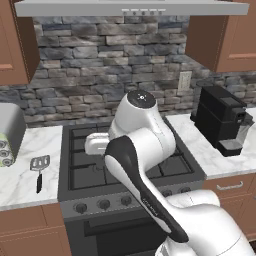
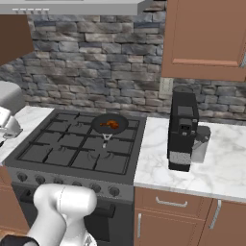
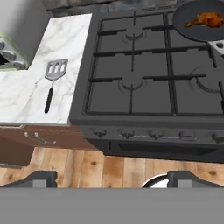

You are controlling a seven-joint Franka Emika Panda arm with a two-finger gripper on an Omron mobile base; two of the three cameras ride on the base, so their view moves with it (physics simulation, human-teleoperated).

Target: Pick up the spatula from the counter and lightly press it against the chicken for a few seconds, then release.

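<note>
Pincer (image 3: 113,178) spread wide, empty; chicken (image 3: 204,19) in pan (image 3: 191,33); spatula (image 3: 50,92) on counter (image 3: 74,48).

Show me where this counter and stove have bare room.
Bare marble on the left counter between the spatula and the stove, and behind the spatula toward the wall. Every stove burner but the one under the pan. On the right counter, the strip between stove and coffee machine. Crowded near the grey appliance.
</note>
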